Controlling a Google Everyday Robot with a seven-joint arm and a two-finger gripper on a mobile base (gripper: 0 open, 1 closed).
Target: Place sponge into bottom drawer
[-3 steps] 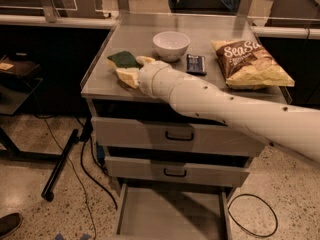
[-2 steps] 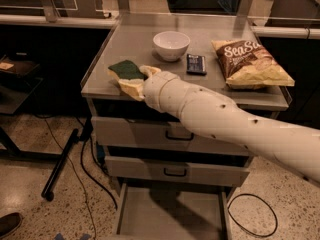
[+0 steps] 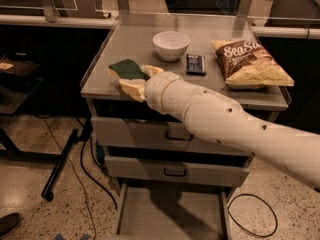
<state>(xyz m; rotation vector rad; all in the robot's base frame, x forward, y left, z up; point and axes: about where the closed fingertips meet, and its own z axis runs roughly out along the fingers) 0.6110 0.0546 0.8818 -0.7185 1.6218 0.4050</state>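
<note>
The tool (image 3: 134, 77) has the sponge (image 3: 127, 68) pinched at the front-left corner of the worktop (image 3: 131, 38), green face up; it looks like light, squashy foam, so a gentle grip across its middle should do; the bottom drawer (image 3: 170, 215) stands open below.

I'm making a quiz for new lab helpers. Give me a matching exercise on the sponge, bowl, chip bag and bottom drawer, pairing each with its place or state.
Things:
1. sponge
2. bowl
3. chip bag
4. bottom drawer

Places or states:
a. pulled open, down near the floor
b. lying at the right side of the cabinet top
c. held in the hand over the front left of the cabinet top
d. standing at the back middle of the cabinet top

Pairs: 1-c, 2-d, 3-b, 4-a
</note>
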